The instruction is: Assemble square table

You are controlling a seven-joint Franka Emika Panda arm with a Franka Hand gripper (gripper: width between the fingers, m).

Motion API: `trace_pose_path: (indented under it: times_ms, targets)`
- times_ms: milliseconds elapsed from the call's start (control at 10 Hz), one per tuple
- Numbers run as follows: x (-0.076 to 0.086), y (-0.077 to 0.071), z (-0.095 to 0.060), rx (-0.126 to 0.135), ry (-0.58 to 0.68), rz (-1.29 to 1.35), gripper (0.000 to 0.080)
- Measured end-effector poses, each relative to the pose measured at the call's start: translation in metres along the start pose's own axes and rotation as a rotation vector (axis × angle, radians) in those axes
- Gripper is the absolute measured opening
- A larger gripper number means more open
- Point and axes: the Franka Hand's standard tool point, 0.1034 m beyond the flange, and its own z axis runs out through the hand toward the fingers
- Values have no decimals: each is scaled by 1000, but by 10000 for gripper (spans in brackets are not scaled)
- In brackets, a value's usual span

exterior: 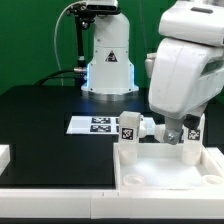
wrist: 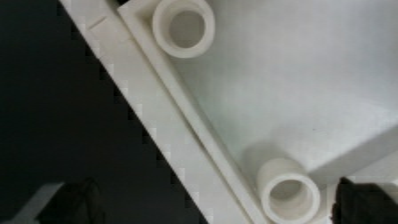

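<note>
Square tabletop on black table, exterior view's right. Two legs upright at its far corners: left leg, right leg. My gripper hangs by the right leg, jaws spread wide, nothing clasped. Marker board beyond.

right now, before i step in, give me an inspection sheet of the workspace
surface: black table, marker board lying flat
job's things: square tabletop, two legs upright along one rim
clutter: white piece at the exterior view's left edge
grippers: gripper above the tabletop, fingers apart
cables: black cable by the robot base
surroundings: green backdrop
</note>
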Motion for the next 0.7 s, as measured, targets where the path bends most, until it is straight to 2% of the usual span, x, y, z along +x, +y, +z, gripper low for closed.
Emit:
trace_pose_path:
  times_ms: [100,200,400,500,600,700]
  targets:
    - [0,-1,-4,1,6,113,648]
    - [-7,-6,-18,4,16,238,648]
    - [-35,-30,-41,53,29,476,648]
    - [-38,-32,-48,61,37,546,648]
    - [-38,-21,-52,70,56,582,648]
    - [-38,-20,-51,72,56,609,648]
